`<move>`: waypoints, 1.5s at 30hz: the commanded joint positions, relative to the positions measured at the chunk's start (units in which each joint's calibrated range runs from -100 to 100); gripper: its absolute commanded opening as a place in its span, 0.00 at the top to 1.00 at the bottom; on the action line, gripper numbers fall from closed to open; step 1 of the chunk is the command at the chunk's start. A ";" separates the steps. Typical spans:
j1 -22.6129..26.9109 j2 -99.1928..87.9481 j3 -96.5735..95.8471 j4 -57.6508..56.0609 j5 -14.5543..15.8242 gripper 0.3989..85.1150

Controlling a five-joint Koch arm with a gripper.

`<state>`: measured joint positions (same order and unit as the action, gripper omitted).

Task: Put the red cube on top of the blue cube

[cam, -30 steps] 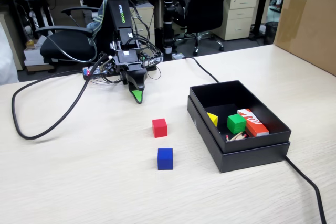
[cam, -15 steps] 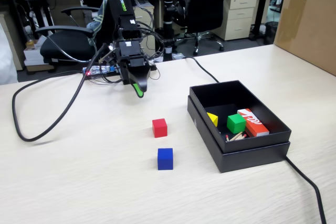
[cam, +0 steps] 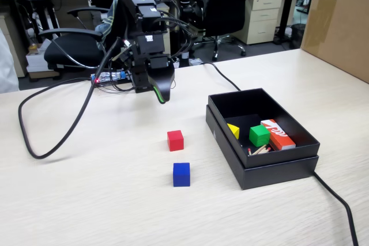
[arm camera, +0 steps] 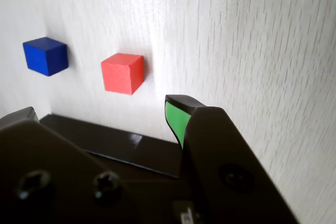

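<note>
The red cube (cam: 175,140) sits on the pale wooden table, with the blue cube (cam: 181,174) a little nearer the camera in the fixed view, a small gap between them. In the wrist view the red cube (arm camera: 122,73) is just beyond the jaws and the blue cube (arm camera: 45,55) is to its left. My gripper (cam: 158,92) hangs above the table behind the red cube, well short of it. In the wrist view the gripper (arm camera: 102,111) is open and empty, its green-padded jaws wide apart.
A black open box (cam: 282,168) stands right of the cubes and holds a green cube (cam: 259,135), a yellow piece (cam: 233,131) and an orange-red box (cam: 278,133). A black cable (cam: 55,136) loops at the left. A cardboard box (cam: 340,21) stands at the far right.
</note>
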<state>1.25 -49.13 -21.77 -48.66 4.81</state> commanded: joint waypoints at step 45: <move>0.29 52.40 34.55 -12.46 0.83 0.48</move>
<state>1.49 4.21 8.26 -59.97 5.74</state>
